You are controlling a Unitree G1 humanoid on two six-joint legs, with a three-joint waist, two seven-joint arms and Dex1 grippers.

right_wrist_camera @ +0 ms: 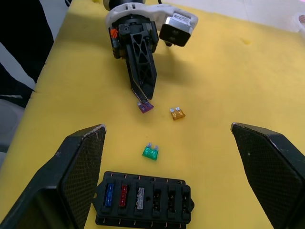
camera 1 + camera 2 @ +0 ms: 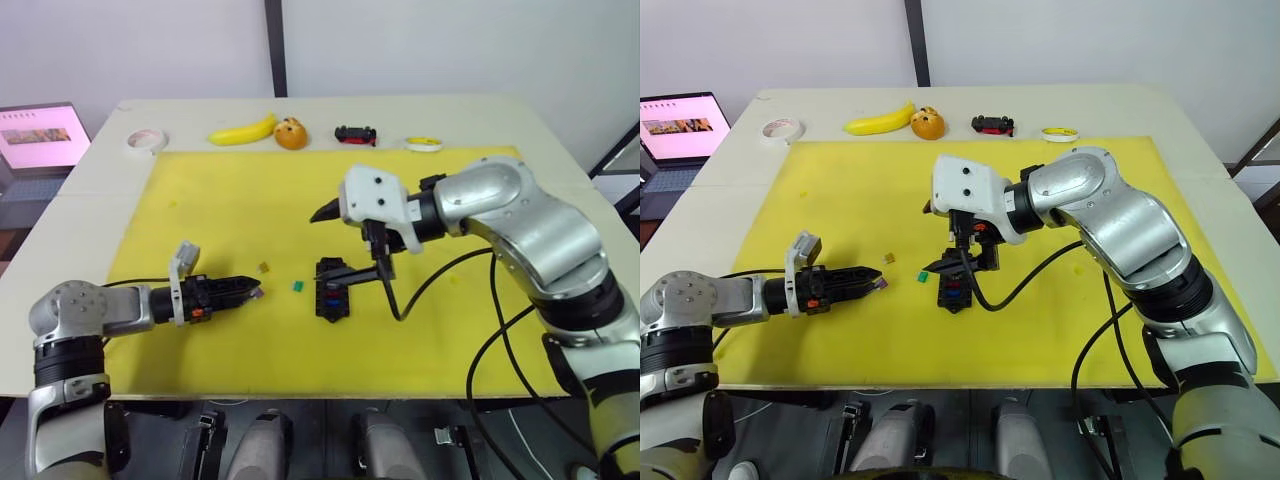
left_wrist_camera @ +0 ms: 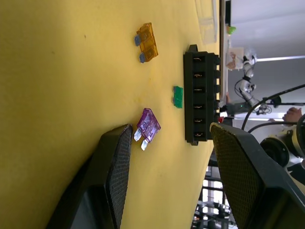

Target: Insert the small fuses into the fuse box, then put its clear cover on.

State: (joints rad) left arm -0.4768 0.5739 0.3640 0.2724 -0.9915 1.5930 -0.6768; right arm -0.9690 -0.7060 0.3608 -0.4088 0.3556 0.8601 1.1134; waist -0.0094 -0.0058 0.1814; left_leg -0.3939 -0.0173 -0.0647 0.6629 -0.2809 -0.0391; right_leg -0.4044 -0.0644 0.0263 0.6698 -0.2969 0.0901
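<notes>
The black fuse box (image 1: pixel 145 199) lies mid-mat with a blue, a red and a pale clear fuse seated in one row. Loose on the yellow mat (image 2: pixel 200 200) are a green fuse (image 1: pixel 150 152), an amber fuse (image 1: pixel 177 113) and a purple fuse (image 3: pixel 148 126). My left gripper (image 3: pixel 171 129) is open and turned on its side, its lower fingertip right at the purple fuse. My right gripper (image 1: pixel 167 128) hangs wide open just above the box. A faint transparent outline (image 3: pixel 208 21) past the box looks like the clear cover.
Along the table's back edge sit a white tape roll (image 2: pixel 146 140), a banana (image 2: pixel 243 131), an orange round toy (image 2: pixel 291 133), a black-and-red toy car (image 2: pixel 355 134) and a yellow tape roll (image 2: pixel 424 144). A laptop (image 2: pixel 40 135) stands off the table's left. A black cable (image 2: pixel 440 275) loops beside the box.
</notes>
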